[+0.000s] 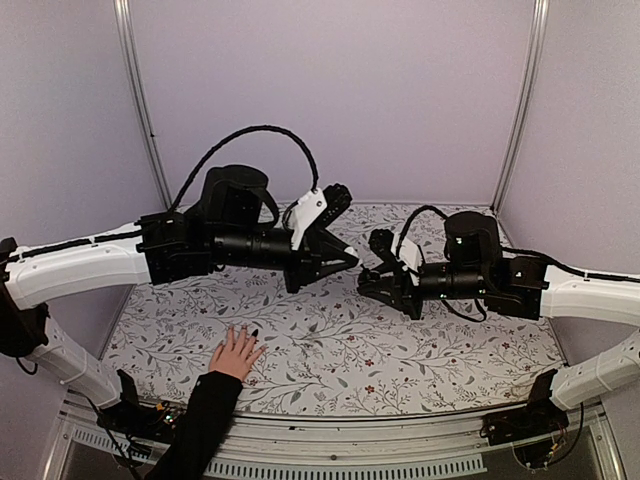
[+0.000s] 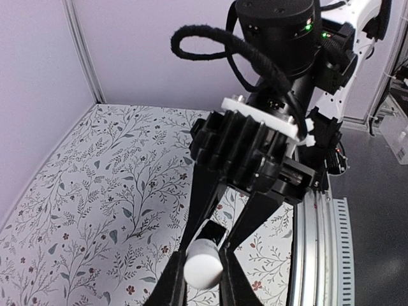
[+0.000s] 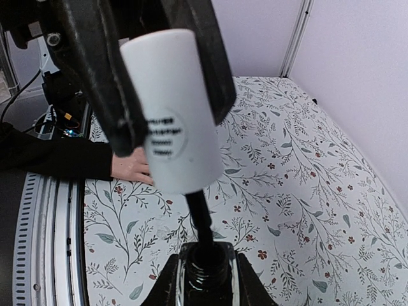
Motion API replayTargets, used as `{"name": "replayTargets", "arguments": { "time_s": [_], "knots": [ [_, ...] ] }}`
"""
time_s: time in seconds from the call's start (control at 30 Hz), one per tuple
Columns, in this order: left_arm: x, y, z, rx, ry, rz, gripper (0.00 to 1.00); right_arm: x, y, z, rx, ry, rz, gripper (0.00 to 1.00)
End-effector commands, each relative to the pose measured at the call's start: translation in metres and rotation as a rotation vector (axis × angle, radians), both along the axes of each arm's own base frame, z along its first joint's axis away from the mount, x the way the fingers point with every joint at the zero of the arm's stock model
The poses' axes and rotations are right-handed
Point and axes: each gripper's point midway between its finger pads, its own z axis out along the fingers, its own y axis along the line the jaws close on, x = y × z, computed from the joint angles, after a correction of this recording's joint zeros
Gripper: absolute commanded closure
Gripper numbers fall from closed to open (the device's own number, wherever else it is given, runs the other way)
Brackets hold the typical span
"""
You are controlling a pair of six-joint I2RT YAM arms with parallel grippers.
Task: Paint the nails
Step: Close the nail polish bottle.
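1. Enclosed by plain lilac walls (image 1: 330, 90)
2. Braced at both back corners by metal posts (image 1: 142, 100)
3. Floored with a table (image 1: 330, 345) printed in grey leafy sprigs
4. Edged nearside by a slotted rail (image 1: 350, 464)

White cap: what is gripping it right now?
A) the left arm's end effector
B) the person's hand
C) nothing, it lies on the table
A: the white cap sits pinched in the left end effector, above the dark bottle that the right end effector holds; the hand lies flat on the table.
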Motion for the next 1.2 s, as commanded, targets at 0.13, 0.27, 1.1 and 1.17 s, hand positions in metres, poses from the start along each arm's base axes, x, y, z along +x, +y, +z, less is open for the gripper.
{"name": "replayTargets", "arguments": {
  "time_s": [0.13,0.27,1.1,1.17],
  "knots": [
    [0.003,-0.004,-0.008,0.024,0.01,-0.008,1.0,-0.006,0.001,0.021,0.039,-0.042,0.021,1.0],
    [0.002,-0.006,-0.009,0.029,0.016,-0.016,1.0,-0.006,0.002,0.022,0.04,-0.044,0.024,1.0],
    [0.003,-0.018,-0.036,0.098,0.073,-0.033,1.0,-0.016,0.006,0.025,0.033,-0.049,0.06,1.0],
    [0.003,-0.019,-0.044,0.119,0.081,-0.031,1.0,-0.018,0.006,0.028,0.037,-0.051,0.066,1.0]
  ]
}}
